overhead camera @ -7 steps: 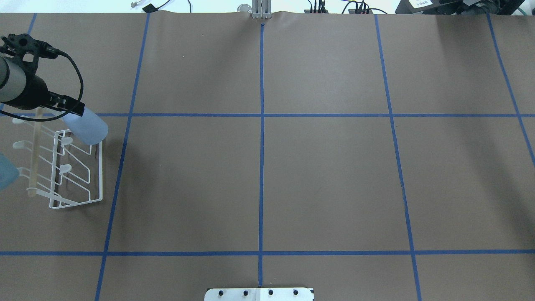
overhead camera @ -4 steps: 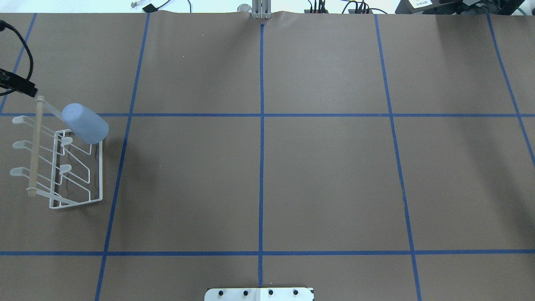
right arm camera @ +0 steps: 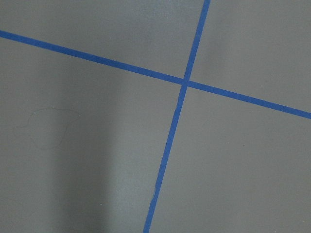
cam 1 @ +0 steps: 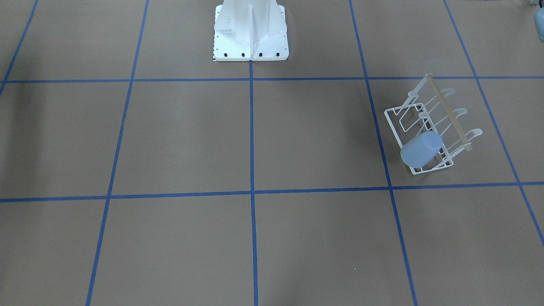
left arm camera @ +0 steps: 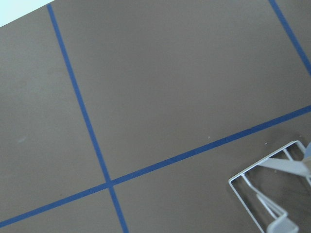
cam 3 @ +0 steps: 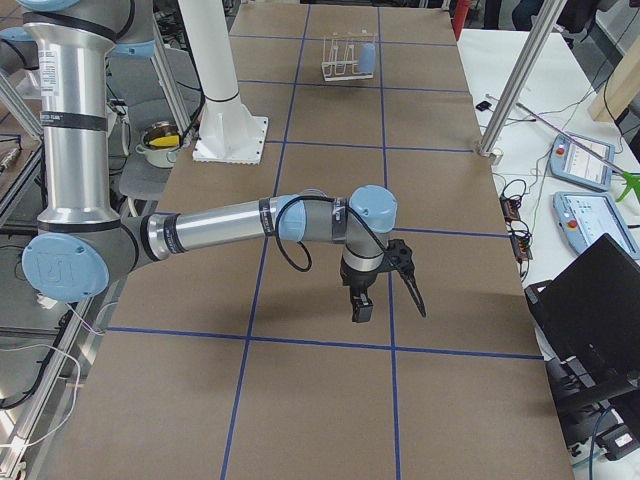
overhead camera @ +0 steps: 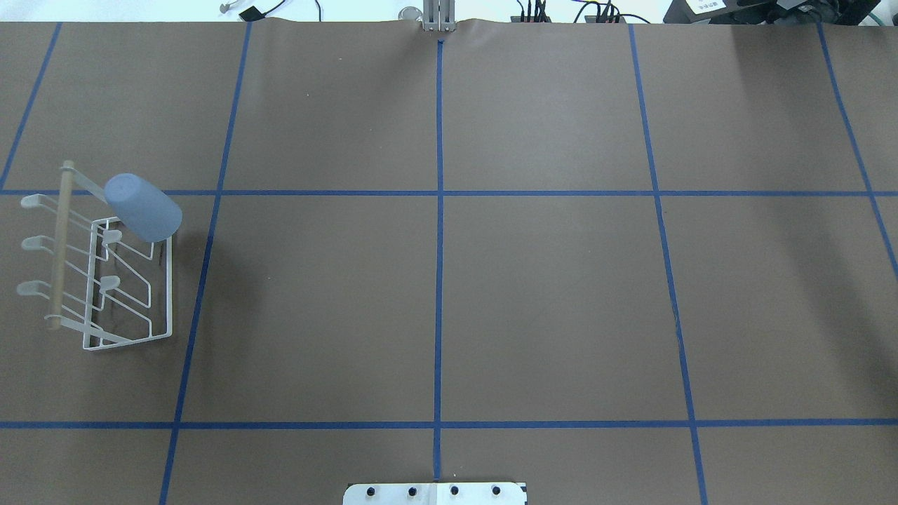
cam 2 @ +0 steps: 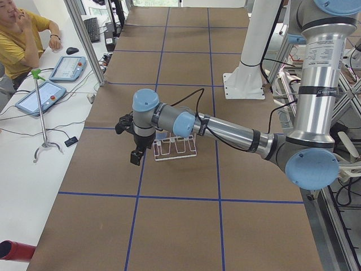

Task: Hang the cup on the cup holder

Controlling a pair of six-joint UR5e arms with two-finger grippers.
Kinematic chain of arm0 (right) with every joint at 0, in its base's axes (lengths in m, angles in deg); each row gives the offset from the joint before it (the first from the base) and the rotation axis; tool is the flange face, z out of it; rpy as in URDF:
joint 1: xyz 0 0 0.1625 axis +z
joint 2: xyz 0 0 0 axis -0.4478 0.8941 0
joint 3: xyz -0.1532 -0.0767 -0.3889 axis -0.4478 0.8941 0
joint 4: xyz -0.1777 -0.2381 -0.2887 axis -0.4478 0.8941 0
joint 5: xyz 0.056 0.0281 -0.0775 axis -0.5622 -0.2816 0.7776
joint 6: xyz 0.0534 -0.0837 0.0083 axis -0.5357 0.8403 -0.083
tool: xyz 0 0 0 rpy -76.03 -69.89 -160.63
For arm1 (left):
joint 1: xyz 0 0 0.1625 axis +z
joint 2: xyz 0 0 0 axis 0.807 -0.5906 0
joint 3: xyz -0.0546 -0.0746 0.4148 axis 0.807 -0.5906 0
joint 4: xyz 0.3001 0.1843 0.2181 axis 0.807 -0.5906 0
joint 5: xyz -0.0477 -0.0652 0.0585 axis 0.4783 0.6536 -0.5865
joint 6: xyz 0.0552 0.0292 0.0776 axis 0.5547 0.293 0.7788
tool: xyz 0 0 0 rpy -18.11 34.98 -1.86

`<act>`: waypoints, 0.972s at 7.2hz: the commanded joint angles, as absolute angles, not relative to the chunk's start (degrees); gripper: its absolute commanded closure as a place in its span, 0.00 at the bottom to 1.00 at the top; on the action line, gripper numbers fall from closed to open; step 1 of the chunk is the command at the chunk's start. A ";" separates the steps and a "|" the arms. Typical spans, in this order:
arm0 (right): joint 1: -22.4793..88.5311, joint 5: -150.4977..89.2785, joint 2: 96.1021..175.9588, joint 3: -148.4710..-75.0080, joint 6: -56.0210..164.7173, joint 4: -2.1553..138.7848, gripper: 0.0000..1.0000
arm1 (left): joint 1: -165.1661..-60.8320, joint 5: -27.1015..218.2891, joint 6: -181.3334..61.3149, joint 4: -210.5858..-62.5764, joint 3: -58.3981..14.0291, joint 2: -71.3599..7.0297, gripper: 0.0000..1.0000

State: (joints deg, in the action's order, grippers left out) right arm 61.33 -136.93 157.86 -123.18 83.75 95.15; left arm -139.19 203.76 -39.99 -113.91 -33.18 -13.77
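Note:
The light-blue cup (overhead camera: pixel 144 208) hangs tilted on a far-end prong of the white wire cup holder (overhead camera: pixel 128 303), at the table's left in the overhead view. The front-facing view shows the cup (cam 1: pixel 420 148) on the holder (cam 1: pixel 433 111) too. No gripper touches it. My left gripper (cam 2: pixel 135 156) shows only in the exterior left view, beside the holder (cam 2: pixel 175 149); I cannot tell if it is open or shut. My right gripper (cam 3: pixel 388 302) shows only in the exterior right view, far from the cup (cam 3: pixel 367 57); its state is unclear too.
The white robot base (cam 1: pixel 250 29) stands at the table's middle edge. Blue tape lines cross the brown table. An operator (cam 2: pixel 22 34) sits by tablets (cam 2: pixel 40 96) beyond the far edge. A laptop (cam 3: pixel 590 300) sits at the right end.
My left arm has let go of the cup and drawn back to the left, out of the overhead view. The cup stays on its prong.

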 commanded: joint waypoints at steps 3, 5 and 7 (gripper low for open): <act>61.46 -136.87 157.81 -123.16 83.68 95.10 0.00 | -142.92 205.19 -38.42 -111.46 -31.76 -10.02 0.02; 61.46 -136.88 157.80 -123.24 84.29 95.10 0.00 | -144.06 206.50 -38.68 -110.57 -31.94 -9.59 0.02; 61.46 -136.96 157.80 -123.16 83.77 95.10 0.00 | -144.07 207.66 -38.69 -110.92 -31.85 -9.58 0.02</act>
State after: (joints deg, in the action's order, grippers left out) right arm 61.46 -136.90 157.81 -123.16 83.96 95.10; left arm -143.98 207.48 -38.61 -110.79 -31.84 -9.68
